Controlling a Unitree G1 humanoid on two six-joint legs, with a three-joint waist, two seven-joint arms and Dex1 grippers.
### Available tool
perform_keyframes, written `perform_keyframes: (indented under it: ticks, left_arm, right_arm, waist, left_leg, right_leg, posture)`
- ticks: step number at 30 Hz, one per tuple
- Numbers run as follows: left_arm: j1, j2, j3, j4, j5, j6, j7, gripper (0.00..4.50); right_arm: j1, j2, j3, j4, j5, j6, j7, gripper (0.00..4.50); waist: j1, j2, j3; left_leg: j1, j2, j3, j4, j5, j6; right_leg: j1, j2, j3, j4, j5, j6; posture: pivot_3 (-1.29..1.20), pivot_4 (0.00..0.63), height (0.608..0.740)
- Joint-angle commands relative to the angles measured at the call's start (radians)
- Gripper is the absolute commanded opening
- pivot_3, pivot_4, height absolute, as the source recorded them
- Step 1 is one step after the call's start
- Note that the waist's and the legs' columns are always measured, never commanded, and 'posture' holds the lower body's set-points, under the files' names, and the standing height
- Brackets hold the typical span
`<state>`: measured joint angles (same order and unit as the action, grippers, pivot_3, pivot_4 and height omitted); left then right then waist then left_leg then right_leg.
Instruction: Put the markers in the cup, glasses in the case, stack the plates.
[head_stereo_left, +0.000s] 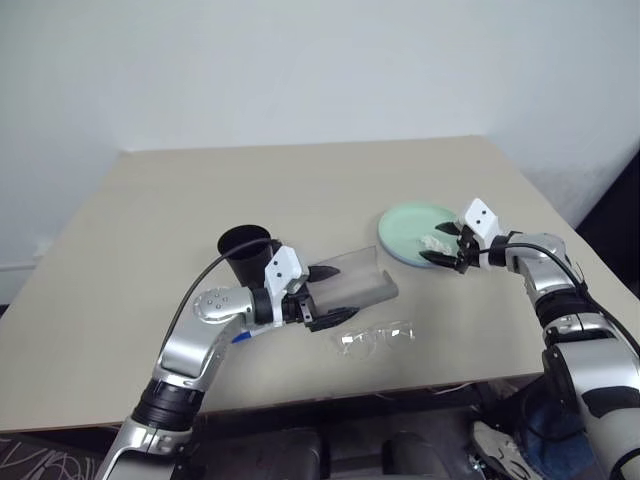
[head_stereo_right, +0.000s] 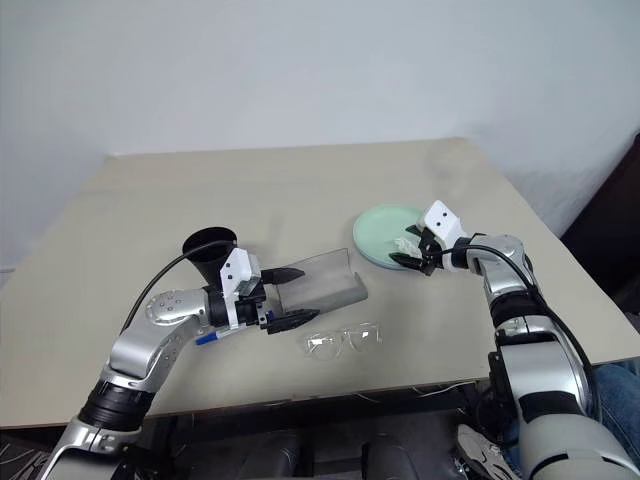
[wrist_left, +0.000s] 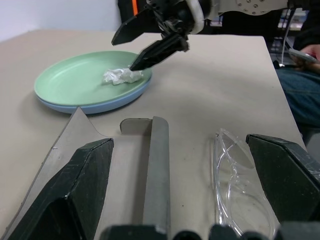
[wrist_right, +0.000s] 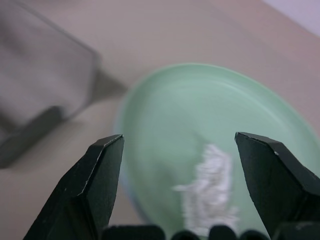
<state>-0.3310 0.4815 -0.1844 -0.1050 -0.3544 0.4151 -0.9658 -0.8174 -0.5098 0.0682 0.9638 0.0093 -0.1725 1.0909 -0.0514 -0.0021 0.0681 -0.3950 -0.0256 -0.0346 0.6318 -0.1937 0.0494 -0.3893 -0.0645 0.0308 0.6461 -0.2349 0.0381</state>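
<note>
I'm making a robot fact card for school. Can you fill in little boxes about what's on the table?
plates: green plate stacked on blue plate
scrap: crumpled white scrap on the green plate
right gripper: open, over the scrap
case: open, beside the cup
glasses: on the table, outside the case
left gripper: open, empty

Mint plate stacked on blue; clear glasses beside open case.
</note>
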Motion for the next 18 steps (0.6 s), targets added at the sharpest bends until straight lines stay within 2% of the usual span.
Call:
perform_keyframes:
  ticks: [1, 10, 18]
  left_arm:
    - [-0.084, 0.027, -0.07, 0.021, 0.037, 0.025, -0.069, 4.5]
    - [-0.283, 0.036, -0.257, 0.174, 0.175, -0.02, -0.229, 4.5]
    - [-0.399, -0.046, -0.355, 0.342, 0.273, -0.095, -0.299, 4.5]
  right_arm:
    - [0.027, -0.026, -0.023, -0.1, 0.043, 0.004, 0.055, 3.85]
    - [0.06, -0.003, -0.034, -0.137, 0.044, -0.003, 0.005, 3.85]
    - [0.112, 0.018, -0.04, -0.184, 0.055, -0.006, -0.042, 3.85]
  waist:
    - [0.0, 0.0, 0.0]
    - [-0.002, 0.0, 0.0]
    - [0.004, 0.0, 0.0]
  left_leg:
    - [0.0, 0.0, 0.0, 0.0, 0.0, 0.0]
    - [0.0, 0.0, 0.001, 0.002, 0.0, 0.0]
    - [-0.001, 0.0, 0.002, 0.002, 0.001, 0.001]
  right_leg:
    - [0.0, 0.0, 0.0, 0.0, 0.0, 0.0]
    - [0.0, 0.001, 0.002, 0.0, 0.001, 0.0]
    - [-0.001, 0.001, 0.003, 0.0, 0.002, 0.002]
  posture:
    - [0.0, 0.0, 0.738]
    - [0.0, 0.0, 0.738]
    - [0.0, 0.0, 0.738]
